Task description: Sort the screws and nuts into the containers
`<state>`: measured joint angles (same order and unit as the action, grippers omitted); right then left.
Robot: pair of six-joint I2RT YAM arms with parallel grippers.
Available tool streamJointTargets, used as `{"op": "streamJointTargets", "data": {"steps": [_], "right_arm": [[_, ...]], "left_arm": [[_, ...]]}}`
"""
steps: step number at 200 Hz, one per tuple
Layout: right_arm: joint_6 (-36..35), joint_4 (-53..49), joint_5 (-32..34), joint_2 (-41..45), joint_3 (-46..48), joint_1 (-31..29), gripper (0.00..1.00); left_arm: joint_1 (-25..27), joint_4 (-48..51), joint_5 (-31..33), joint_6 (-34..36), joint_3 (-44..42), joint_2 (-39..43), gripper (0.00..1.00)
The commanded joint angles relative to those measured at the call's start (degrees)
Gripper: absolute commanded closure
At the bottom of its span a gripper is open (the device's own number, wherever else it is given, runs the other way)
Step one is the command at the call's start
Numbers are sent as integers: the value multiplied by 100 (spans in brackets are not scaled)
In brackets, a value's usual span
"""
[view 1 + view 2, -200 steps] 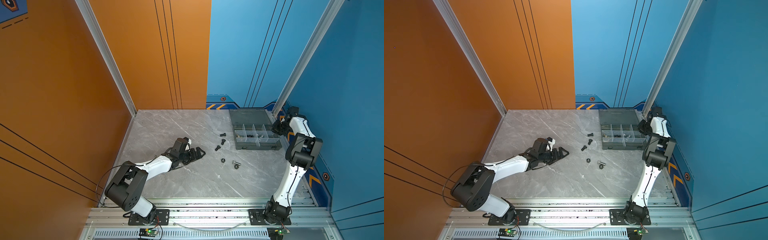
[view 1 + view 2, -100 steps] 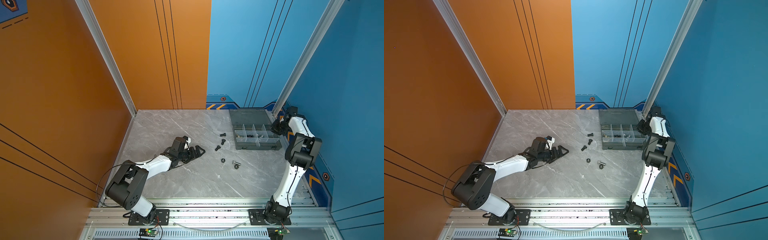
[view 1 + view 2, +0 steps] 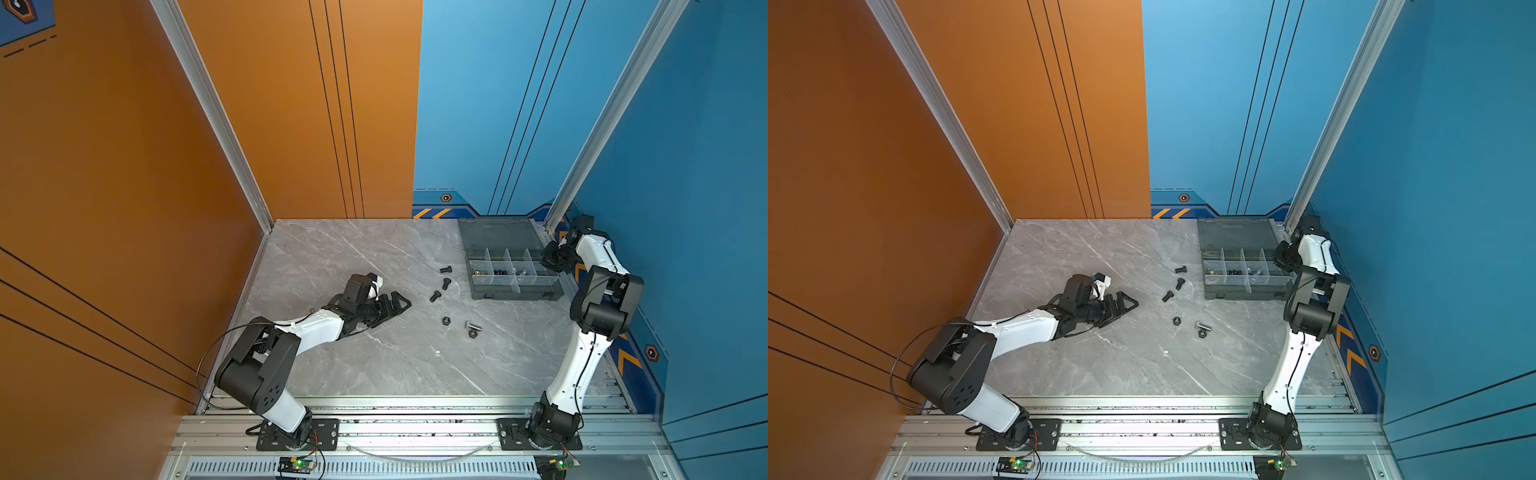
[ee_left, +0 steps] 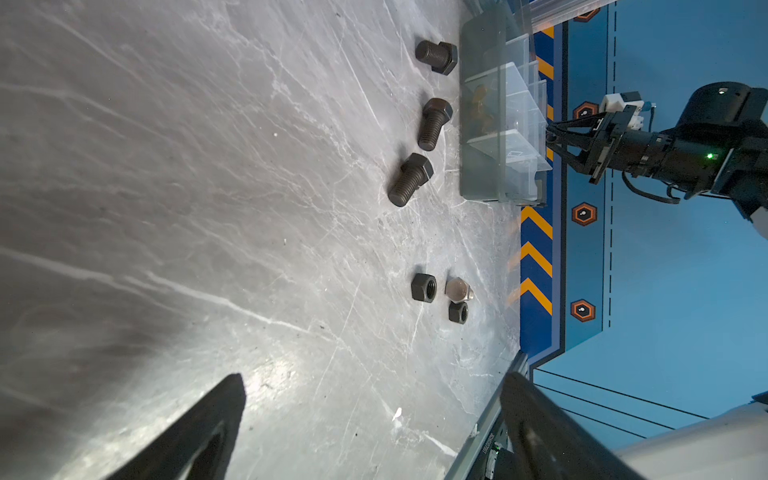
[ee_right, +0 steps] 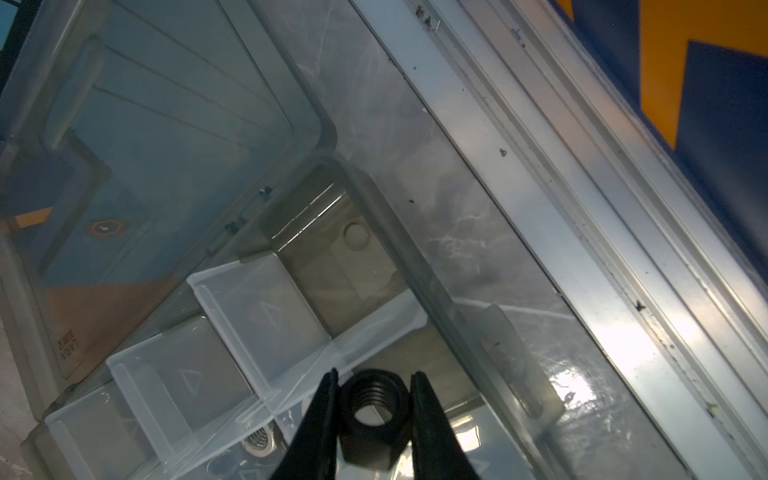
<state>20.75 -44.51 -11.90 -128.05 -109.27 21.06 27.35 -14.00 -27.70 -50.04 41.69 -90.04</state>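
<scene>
Nearest to us, both arms rise from the aluminium rail [image 3: 415,424] along the front edge of the grey marble table [image 3: 374,365]. The left arm lies low across that table. In the left wrist view the left gripper [image 3: 401,305] has its jaws spread wide with nothing between them, and it sits well apart from all the hardware. To its right we find a loose black nut [image 3: 446,320] on its own. A second black nut [image 3: 472,333] lies just beside the silver bolt [image 3: 473,326], though we cannot tell whether those two touch. Beyond them three black bolts [image 3: 446,284] lie on their sides in a loose line near the left end of the organizer box [image 3: 515,293]. In the box's rear compartments [image 3: 509,266] we make out small pieces: brass-coloured at the left end, then black, then silver. Over the right end of the box the right gripper [image 5: 375,372] has its jaws drawn in on a black hex nut [image 5: 372,419], pinching it by two opposite flats with the threaded bore facing the wrist camera. The nut hangs above the clear dividers, but we cannot tell which compartment lies under it. Behind the box its flat lid [image 3: 498,237] lies open on the table, close to the far blue wall [image 3: 478,124].
</scene>
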Motion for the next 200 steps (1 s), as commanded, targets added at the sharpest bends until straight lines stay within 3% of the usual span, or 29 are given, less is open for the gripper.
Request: {"op": "streamJointTargets", "data": {"steps": [1,50,90,140,200], "right_arm": [[-111,-334,93,-23,236,-31,77],[-166,-376,28,116,258,-21,61],[-191,-432,-191,498,351,-27,58],[-245,-443,-426,1942,1236,-305,55],[-138,-694,-322,3596,2955,-1404,50]], "left_arm": [[-71,-41,-166,-14,84,-33,2],[-46,-16,-87,-23,21,97,2],[-39,-1,-81,-35,-10,182,2],[-23,93,-62,27,-34,326,2],[-20,179,64,109,-116,462,2]]}}
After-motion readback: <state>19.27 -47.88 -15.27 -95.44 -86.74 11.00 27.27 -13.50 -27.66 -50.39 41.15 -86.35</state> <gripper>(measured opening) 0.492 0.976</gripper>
